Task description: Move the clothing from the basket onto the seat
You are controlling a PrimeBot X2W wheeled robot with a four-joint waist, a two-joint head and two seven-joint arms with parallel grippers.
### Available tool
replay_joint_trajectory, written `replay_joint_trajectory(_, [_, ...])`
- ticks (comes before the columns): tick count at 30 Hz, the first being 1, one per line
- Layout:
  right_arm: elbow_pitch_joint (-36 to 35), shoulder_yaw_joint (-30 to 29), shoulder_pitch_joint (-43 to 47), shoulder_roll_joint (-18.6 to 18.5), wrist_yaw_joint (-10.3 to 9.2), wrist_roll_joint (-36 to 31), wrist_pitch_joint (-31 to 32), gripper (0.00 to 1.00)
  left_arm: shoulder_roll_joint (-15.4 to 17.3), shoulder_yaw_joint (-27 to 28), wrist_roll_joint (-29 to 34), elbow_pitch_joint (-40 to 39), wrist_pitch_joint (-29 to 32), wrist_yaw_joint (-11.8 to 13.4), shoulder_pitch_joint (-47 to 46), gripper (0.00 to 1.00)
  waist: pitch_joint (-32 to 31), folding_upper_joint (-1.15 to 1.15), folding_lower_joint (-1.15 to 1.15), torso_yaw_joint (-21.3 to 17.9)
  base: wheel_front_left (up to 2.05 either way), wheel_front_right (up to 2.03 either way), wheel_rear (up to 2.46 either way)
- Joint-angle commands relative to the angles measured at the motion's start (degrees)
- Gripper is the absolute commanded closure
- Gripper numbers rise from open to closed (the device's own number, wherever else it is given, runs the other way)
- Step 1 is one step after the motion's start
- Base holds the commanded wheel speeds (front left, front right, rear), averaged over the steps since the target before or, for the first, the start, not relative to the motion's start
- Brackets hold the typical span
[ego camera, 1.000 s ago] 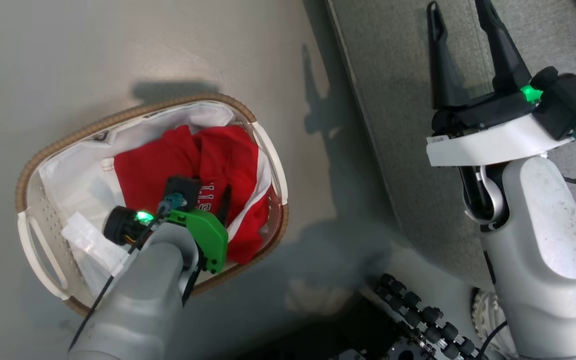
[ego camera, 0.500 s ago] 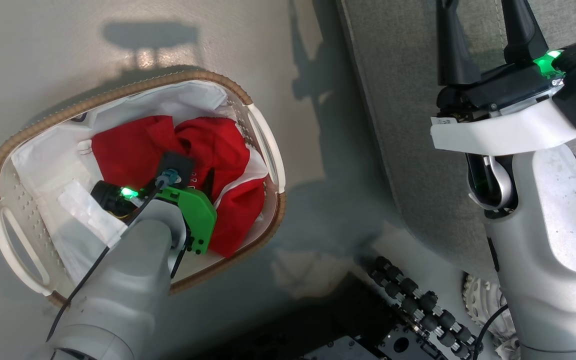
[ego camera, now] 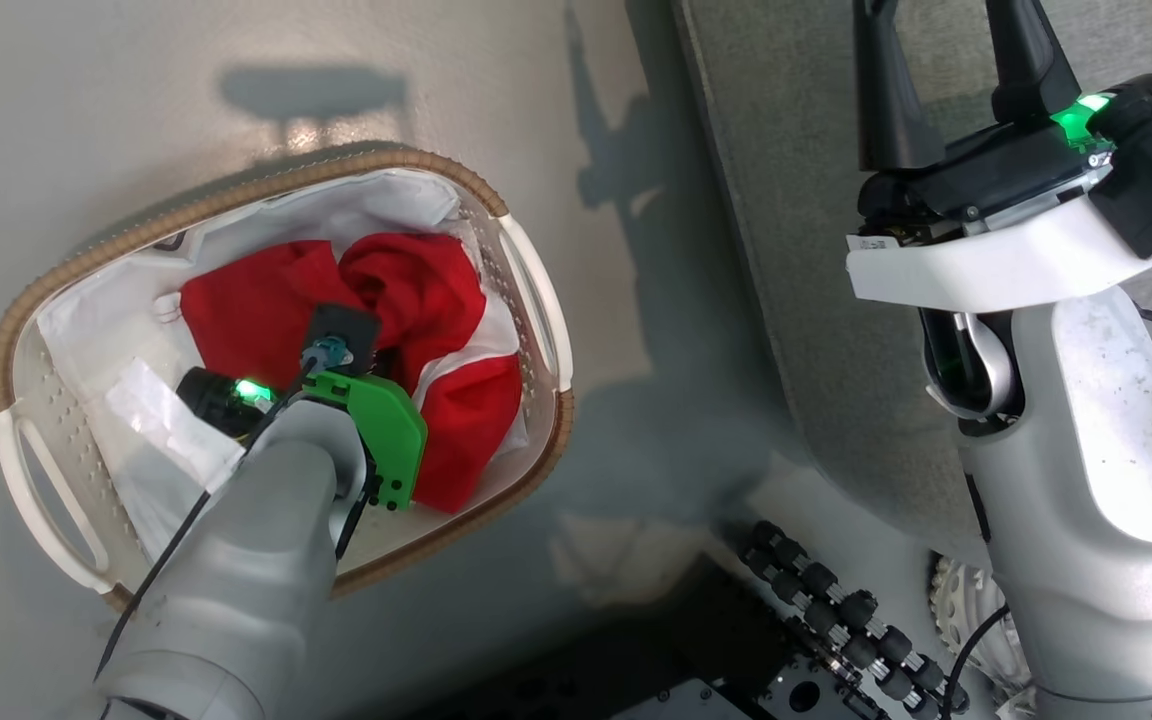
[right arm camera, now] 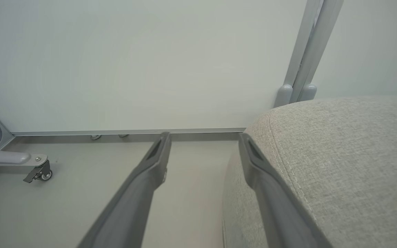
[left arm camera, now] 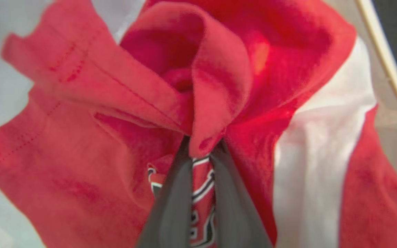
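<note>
Looking down from the head view, most of the left pincer's business end is hidden under its own green plate [ego camera: 388,440] and black wrist camera. The left wrist view fills that in. There the left pincer [left arm camera: 203,144] has its two dark fingers nearly together, clamped on a raised fold of the clothing [left arm camera: 215,79]. It's all pretty blurry up close. A bit of dark, white-edged lettering [left arm camera: 202,193] peeks out between the fingers, but it's too cut off to read. Can't tell from the red heap whether it's one garment or two.

The clothing sits bunched in the basket [ego camera: 236,200], toward the side nearer the seat, on top of the white liner [ego camera: 126,330], with a white stripe along its edge. The basket is on the floor [ego camera: 186,70], just beside the seat [ego camera: 786,220] but not touching it.

The right pincer [right arm camera: 204,137] hangs spread wide with nothing between its fingers. It sits over the seat's rounded edge, well apart from the basket. In the head view its fingertips run off the top of the frame.
</note>
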Motion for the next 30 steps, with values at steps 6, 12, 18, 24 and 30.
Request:
replay_joint_trajectory(6, [2.14, 0.54, 1.36, -0.17, -0.06, -0.55, 0.0, 0.0, -0.11, 0.36, -1.95, -0.77, -2.57, -0.64, 4.01, 1.0, -6.63, 0.0, 0.0, 0.95, 0.0, 0.0, 0.0])
replay_joint_trajectory(12, [4.8, 0.59, 3.28, -0.17, -0.06, -2.16, -0.01, 0.0, -0.32, 1.08, -3.58, -3.94, -3.33, -0.86, 7.47, 1.0, -13.1, 0.0, 0.0, 3.18, 0.0, 0.0, 0.0])
replay_joint_trajectory(18, [7.36, 0.14, 7.05, -0.2, -0.07, -3.72, 0.0, 0.0, -0.34, 3.89, -2.82, -12.56, -3.15, -0.24, 13.22, 1.0, -20.67, 0.0, 0.0, 6.19, 0.0, 0.0, 0.0])
replay_joint_trajectory(24, [9.21, 0.18, 11.48, -0.2, -0.07, -4.12, 0.0, 0.0, -0.37, 6.9, -1.96, -19.53, -3.16, -0.17, 18.78, 1.0, -26.74, 0.0, 0.0, 8.69, 0.0, 0.0, 0.0])
replay_joint_trajectory(30, [10.94, 0.11, 15.81, -0.2, -0.07, -2.88, 0.0, 0.0, -0.34, 9.43, -1.53, -26.44, -3.17, -0.05, 24.22, 1.0, -31.88, 0.0, 0.0, 10.71, 0.0, 0.0, 0.0])
